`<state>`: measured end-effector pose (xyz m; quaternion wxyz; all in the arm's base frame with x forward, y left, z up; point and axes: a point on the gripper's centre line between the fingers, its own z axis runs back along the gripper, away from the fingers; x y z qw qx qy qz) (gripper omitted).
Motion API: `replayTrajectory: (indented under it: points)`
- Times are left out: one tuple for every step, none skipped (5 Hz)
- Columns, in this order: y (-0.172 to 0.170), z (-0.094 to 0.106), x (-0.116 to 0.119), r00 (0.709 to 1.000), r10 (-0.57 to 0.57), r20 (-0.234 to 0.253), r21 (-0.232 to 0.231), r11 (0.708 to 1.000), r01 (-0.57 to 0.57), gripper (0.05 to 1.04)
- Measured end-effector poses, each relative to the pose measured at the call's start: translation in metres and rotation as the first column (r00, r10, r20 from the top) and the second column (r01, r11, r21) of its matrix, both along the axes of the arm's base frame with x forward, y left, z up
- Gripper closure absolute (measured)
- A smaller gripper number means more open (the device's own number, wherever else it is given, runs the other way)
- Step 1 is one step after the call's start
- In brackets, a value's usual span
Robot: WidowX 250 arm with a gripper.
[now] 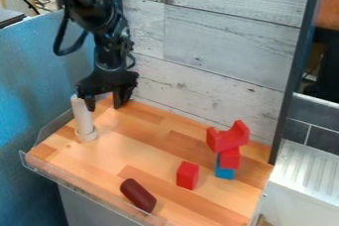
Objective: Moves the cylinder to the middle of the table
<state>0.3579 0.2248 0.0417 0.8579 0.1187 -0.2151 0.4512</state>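
"On the wooden tabletop [99,158], what could go wrong nearest?"

"By the clear front rim [86,189], a maroon cylinder [138,195] is laid on its side; if nudged, it could be rolled against that rim."

"And farther back?"

"Beyond the red block [187,175], the block stack [229,157] could be toppled by a wide sweep. At the left, a white upright cylinder [83,116] (probably the one meant) could be tipped by a finger, since the black gripper [105,106] is held just beside it, fingers spread, nothing pinched."
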Motion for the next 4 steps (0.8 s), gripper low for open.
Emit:
replayTrajectory:
  points:
    - [0.018,-0.001,0.002,0.997,0.074,-0.006,0.003,0.997,-0.074,0.083]
    - [0.032,-0.003,0.004,0.986,0.164,0.018,0.031,0.986,-0.165,0.083]
    - [0.046,-0.012,-0.004,0.933,0.360,-0.024,0.063,0.932,-0.358,0.083]
    - [0.048,-0.007,-0.001,0.900,0.430,-0.077,0.042,0.903,-0.428,0.083]
